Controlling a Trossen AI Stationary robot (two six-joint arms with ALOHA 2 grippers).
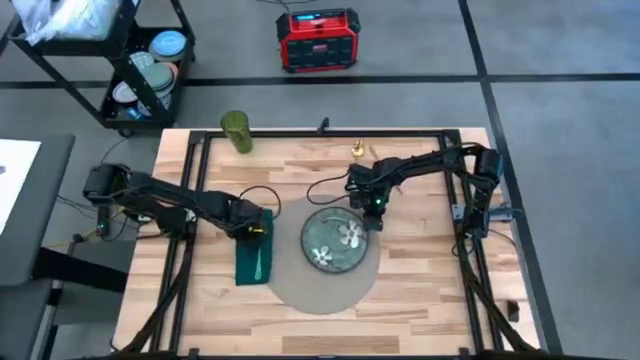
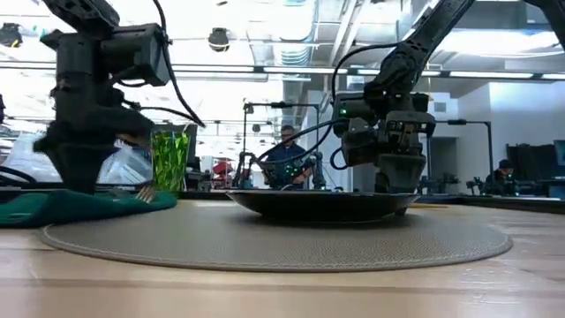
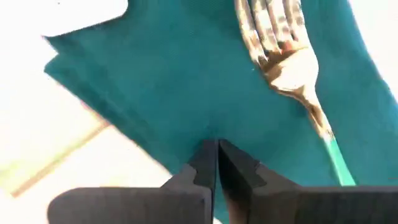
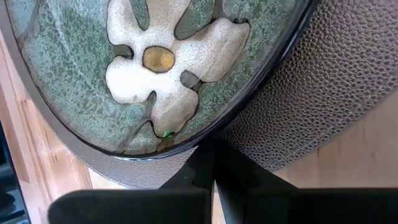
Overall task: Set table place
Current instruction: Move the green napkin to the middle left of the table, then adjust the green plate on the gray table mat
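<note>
Landmark: the placemat (image 1: 327,285), a wide round grey-beige mat lying flat on the table (image 1: 420,290), is taken as the reference.
Done so far: a green floral plate (image 1: 336,240) is set on the placemat, toward its far part; a teal napkin (image 1: 254,258) is laid at the placemat's left edge, with a fork (image 3: 292,68) resting on it.
Left to do: a green glass (image 1: 236,131) is seen well beyond the placemat at the table's far edge, and a small gold item (image 1: 356,150) near it; both are judged not yet brought to the setting.
Progress: judged to be roughly midway.
Left gripper (image 1: 255,229): held low over the napkin's far end, just left of the placemat; its fingers (image 3: 233,163) are pressed together with nothing between them.
Right gripper (image 1: 375,213): lowered at the plate's far-right rim, over the placemat; the fingers are seen closed, and no object is gripped.
</note>
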